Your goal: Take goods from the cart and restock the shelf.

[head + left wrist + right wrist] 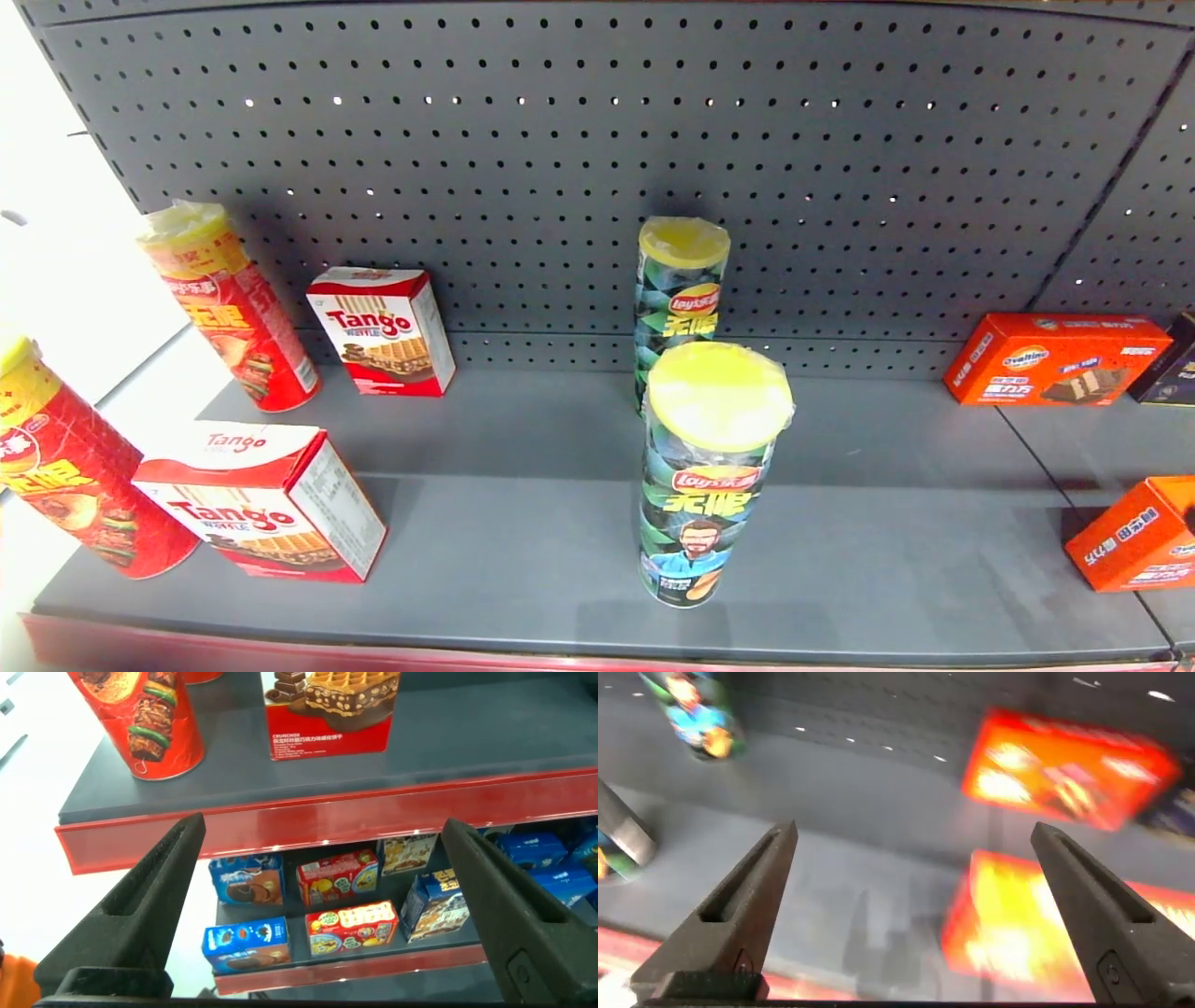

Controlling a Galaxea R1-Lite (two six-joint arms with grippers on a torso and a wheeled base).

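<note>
On the grey shelf [523, 523], two green chip cans stand upright in file: front can [714, 476] near the lip, rear can [680, 289] close to the pegboard [560, 121]. Red cans [233, 308] and wafer boxes [271, 499] stand left, orange boxes [1055, 359] right. Left gripper [322, 824] hangs below the shelf's red edge [327, 812], jaws spread, nothing held. Right gripper [915, 829] is likewise spread and empty, facing the orange boxes. Judgement: the cans are light, stiff card tubes with slick wrap, tall and tippy. Take them mid-body with a gentle squeeze. The boxes dent easily, so hold their narrow sides.
</note>
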